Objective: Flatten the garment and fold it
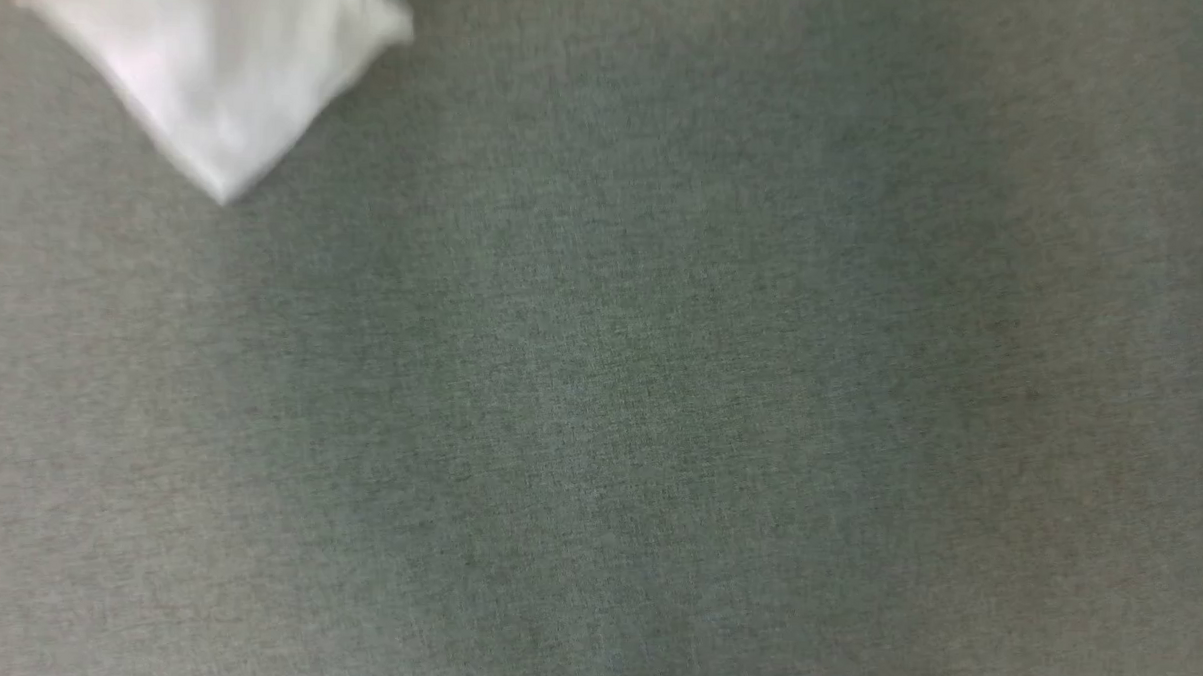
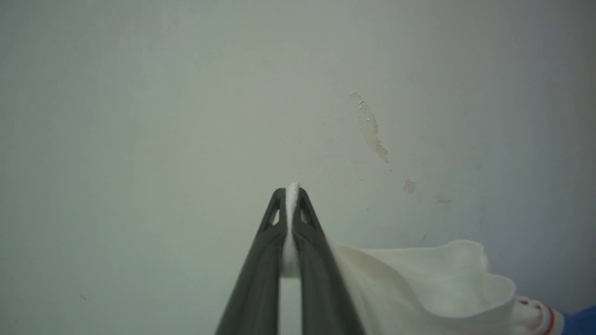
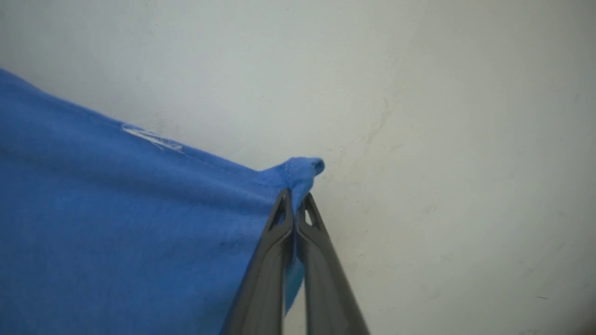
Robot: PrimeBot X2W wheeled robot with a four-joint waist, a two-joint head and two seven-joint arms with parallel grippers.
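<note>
We see the soft jersey garment [image 3: 116, 223] bright blue, its sleeve [image 2: 433, 279] white with red-striped trim. The left end effector [image 2: 292, 188] and right end effector [image 3: 295, 197] are dark grey. The woven counter [image 1: 660, 380] is heathered grey-green, the plastered wall [image 2: 139, 116] pale with beige patches.

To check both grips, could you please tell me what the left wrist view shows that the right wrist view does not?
Left wrist view: the left claw shut on the garment by its white sleeve, red-striped trim, peeling paint on the wall. Right wrist view: the right claw shut on a blue corner, a white mark nearby. Both: a shut claw pinching the garment before a pale wall.
</note>
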